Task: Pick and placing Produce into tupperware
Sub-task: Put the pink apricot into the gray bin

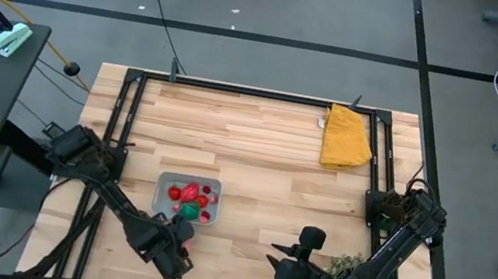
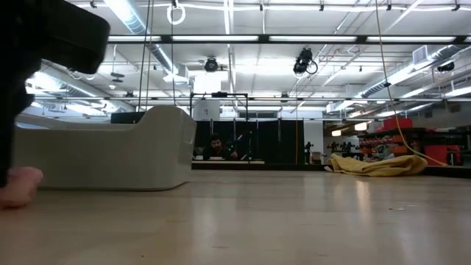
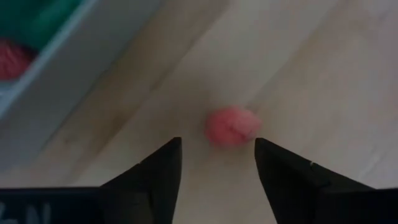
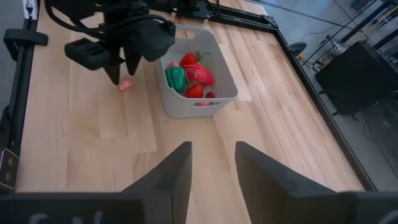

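Left claw (image 3: 214, 163) hangs low over the bench (image 1: 267, 153) with its fingers spread wide on either side of a small pink produce piece (image 3: 232, 126), gripping nothing yet; that straddle looks like the set-up for closing on the piece, which lies on the wood just outside the tupperware (image 4: 186, 106). Its arm reaches in from the tupperware's left with the wrist tipped steeply down, while the tupperware already holds red pieces and a green one (image 4: 176, 77). Beyond the tupperware's right side, the right claw (image 4: 211, 165) waits open and empty, near a bushy plant (image 1: 346, 267), and the yellow cloth (image 1: 346, 138) lies farthest off.
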